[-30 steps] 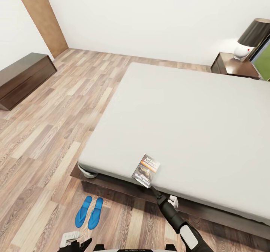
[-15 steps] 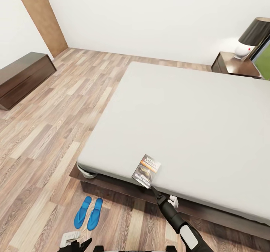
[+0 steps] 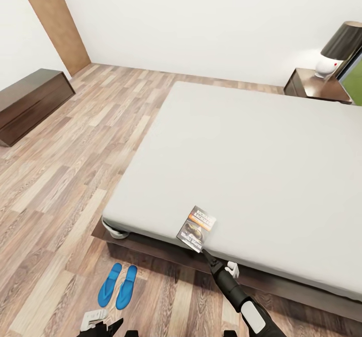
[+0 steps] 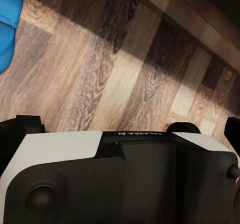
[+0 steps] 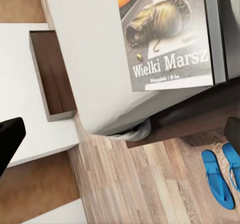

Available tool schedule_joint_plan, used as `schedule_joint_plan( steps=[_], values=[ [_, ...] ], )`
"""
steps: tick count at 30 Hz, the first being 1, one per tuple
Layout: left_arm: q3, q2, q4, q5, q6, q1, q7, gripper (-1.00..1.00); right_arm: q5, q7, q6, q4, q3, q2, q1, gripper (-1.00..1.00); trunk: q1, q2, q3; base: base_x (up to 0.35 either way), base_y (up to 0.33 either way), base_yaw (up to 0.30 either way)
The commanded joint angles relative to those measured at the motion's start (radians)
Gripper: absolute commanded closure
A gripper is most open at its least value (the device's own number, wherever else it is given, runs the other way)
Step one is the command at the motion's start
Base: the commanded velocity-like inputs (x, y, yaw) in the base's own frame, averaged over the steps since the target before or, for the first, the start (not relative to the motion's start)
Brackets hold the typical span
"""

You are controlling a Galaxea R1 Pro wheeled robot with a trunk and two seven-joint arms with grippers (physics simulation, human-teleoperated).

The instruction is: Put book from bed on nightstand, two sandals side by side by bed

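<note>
Book (image 3: pixel 196 228), the "Wielki Marsz" paperback, lies flat at the near edge of the bed (image 3: pixel 251 161), on the light-grey mattress, one corner poking just past the edge. In the right wrist view the cover (image 5: pixel 167 38) shows a worn boot pic and the white title.

Right gripper (image 3: pixel 203 253) sits at approx 5 o'clock from the book in the head view, tip right at the book's overhanging corner. Contact or pinch: cannot tell. In its wrist view the two dark fingertips (image 5: pixel 10 141) stand far apart at opposite frame edges w/ nothing between them, so jaws spread wide.

Left gripper (image 3: pixel 100 322) hangs low at approx 7 o'clock of the head view, above the wood-plank floor (image 3: pixel 60 176); how far open, cannot tell.

Two sandals (image 3: pixel 118 285), bright blue, lie side by side on the floor just off the bed's near corner, approx 7 o'clock from the book.

Nightstand (image 3: pixel 317 87) w/ a dark-shaded lamp (image 3: pixel 338 50) stands at the bed's far side, approx 2 o'clock. Long dark bench (image 3: pixel 30 103) sits by the wall at approx 10 o'clock.
</note>
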Motion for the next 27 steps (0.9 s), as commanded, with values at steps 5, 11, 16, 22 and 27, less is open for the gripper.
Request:
schedule_joint_plan(
  steps=[5,11,16,22,27],
  values=[
    [0.002,0.0,0.001,0.003,-0.001,-0.001,-0.005,-1.0,-0.007,0.003,0.01,0.0,-0.004,0.001,0.0,-1.0,0.019,-0.036,-0.016,0.0,0.0,0.0],
    [0.002,0.0,0.001,0.003,-0.001,-0.001,-0.005,-1.0,-0.007,0.002,0.01,0.0,-0.004,0.001,0.0,-1.0,0.042,-0.078,-0.035,0.0,0.0,0.0],
    [0.002,0.0,0.001,0.003,-0.001,-0.001,-0.005,-1.0,-0.007,0.002,0.01,0.0,-0.004,0.001,0.0,-1.0,0.062,-0.113,-0.051,0.0,0.0,0.0],
    [0.002,0.0,0.001,0.003,-0.001,-0.001,-0.005,-1.0,-0.007,0.002,0.01,0.0,-0.004,0.001,0.0,-1.0,0.085,-0.155,-0.07,0.0,0.0,0.0],
    [0.003,0.0,0.001,0.003,-0.001,-0.001,-0.005,-1.0,-0.007,0.002,0.01,0.0,-0.004,0.001,0.0,-1.0,0.104,-0.19,-0.085,0.0,0.0,0.0]
  ],
)
